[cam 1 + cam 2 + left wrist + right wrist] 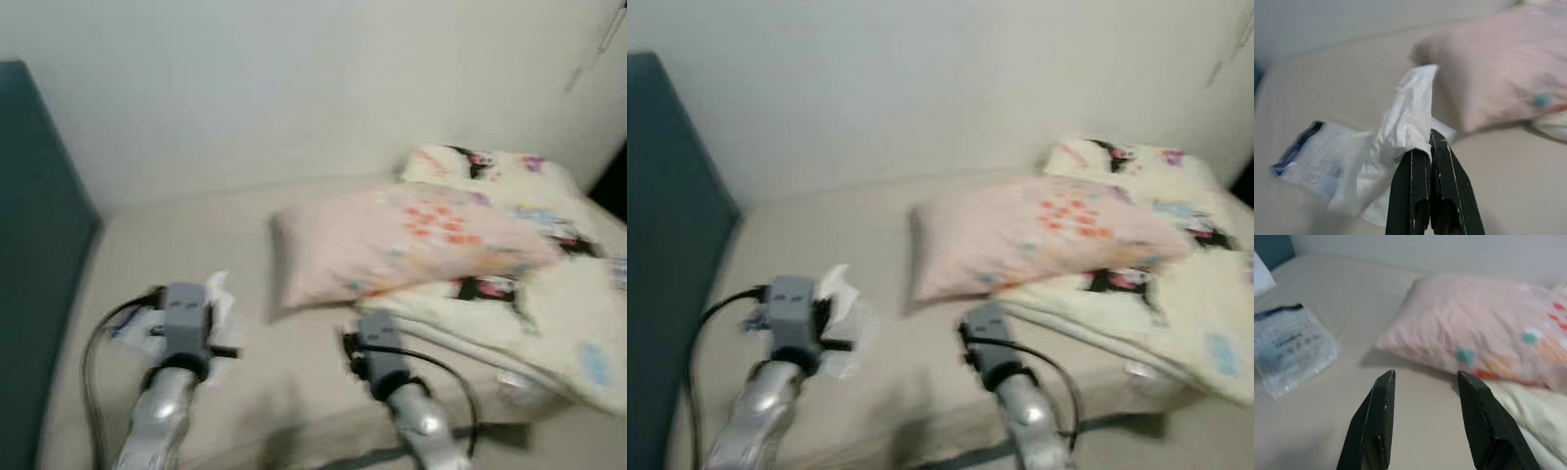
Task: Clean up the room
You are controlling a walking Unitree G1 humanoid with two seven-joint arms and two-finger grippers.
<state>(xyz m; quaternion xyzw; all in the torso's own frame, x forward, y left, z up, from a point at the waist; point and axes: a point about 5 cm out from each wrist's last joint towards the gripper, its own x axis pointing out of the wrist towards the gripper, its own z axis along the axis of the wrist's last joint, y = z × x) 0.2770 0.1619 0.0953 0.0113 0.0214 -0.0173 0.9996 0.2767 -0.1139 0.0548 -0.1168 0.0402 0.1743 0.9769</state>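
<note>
A white tissue point(1411, 110) is held clear of a flat plastic wipe pack point(1310, 164) that lies on the beige bed point(186, 235). My left gripper point(1428, 141) is shut on the tissue's lower edge, a little above the pack. In the left eye view the tissue point(218, 294) pokes out just beyond my left wrist. My right gripper point(1426, 377) hovers open over bare sheet, with nothing between its fingers. The pack point(1290, 350) lies off to its left and a pink pillow point(1484, 328) lies just ahead of it.
The pink pillow point(402, 240) lies mid-bed, partly on a cream printed blanket point(534, 304) bunched at the right. A teal headboard point(34, 255) bounds the bed on the left and a pale wall point(294, 88) runs behind it.
</note>
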